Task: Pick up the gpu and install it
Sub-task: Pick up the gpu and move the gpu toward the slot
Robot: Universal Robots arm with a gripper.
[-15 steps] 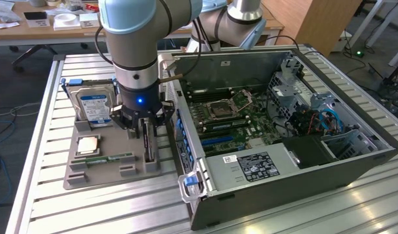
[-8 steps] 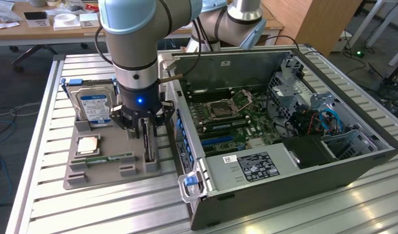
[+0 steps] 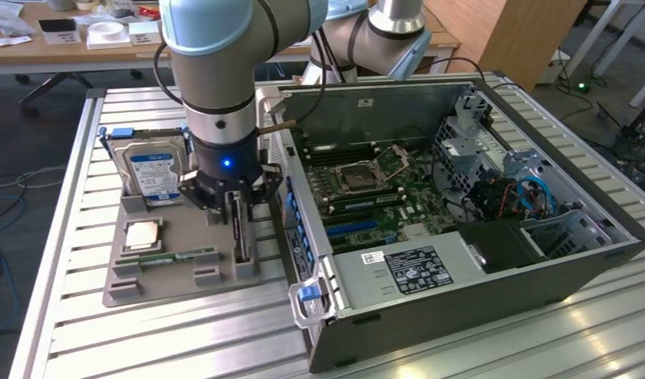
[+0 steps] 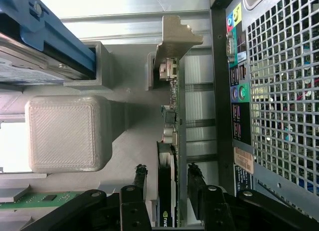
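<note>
Exterior view, from its left: the gpu [image 3: 241, 249] stands on edge just beside the computer case [image 3: 459, 312], long axis along the case's port panel. The gripper [image 3: 238, 217] hangs directly over it, fingers [image 4: 139, 178] spread astride the card, gaps showing both sides.

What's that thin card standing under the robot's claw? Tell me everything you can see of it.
The gpu is a thin dark circuit card with a pale metal bracket at one end. It stands on edge in a slot of the gray holder, beside the computer case. The open gripper straddles it, with gaps on either side.
</note>
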